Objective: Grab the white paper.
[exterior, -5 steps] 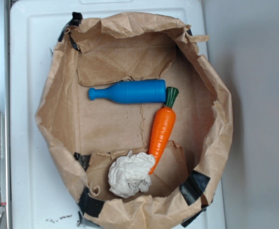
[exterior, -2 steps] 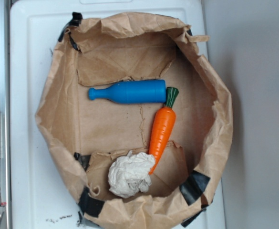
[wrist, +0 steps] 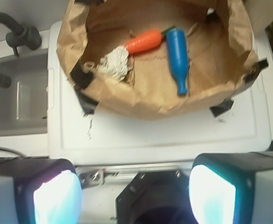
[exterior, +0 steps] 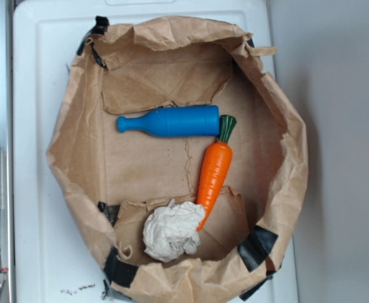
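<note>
One white paper (exterior: 171, 230) ball, one orange carrot (exterior: 214, 172) and one blue bottle (exterior: 170, 121) lie inside the brown paper bag (exterior: 285, 170) on the white table (exterior: 36, 82). The paper touches the carrot's tip (bag wall rises alongside). The gripper (wrist: 131, 193) pads stand wide apart, well clear.

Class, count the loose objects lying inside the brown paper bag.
3: blue bottle at the back, orange carrot beside it, white paper touching the carrot's tip. Folds might hide more.
</note>
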You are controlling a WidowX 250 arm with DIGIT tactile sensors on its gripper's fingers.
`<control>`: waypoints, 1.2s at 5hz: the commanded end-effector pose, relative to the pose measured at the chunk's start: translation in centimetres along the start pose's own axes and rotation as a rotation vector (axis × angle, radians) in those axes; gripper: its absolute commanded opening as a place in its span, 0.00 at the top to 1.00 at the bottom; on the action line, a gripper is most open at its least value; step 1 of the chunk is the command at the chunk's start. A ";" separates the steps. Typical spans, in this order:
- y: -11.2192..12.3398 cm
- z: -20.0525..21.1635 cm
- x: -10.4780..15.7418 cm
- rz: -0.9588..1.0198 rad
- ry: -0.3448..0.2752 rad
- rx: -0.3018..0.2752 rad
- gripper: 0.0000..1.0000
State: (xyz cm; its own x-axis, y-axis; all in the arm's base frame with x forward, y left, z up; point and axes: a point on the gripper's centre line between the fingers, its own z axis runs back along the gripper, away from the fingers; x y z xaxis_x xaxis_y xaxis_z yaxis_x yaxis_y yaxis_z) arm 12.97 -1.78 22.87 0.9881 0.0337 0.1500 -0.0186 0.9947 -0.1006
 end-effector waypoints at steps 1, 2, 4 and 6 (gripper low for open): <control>2.8 -2.5 2.4 0.021 -0.057 0.013 0.00; 2.7 -3.8 3.5 0.011 -0.060 0.042 0.00; 0.8 -5.0 6.3 0.081 -0.033 0.093 0.00; 0.9 -8.5 11.4 0.196 -0.059 0.121 0.00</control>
State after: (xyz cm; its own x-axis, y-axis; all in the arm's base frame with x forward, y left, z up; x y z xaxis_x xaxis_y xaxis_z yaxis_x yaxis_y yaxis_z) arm 25.23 -1.15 15.20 0.9570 0.2371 0.1673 -0.2389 0.9710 -0.0097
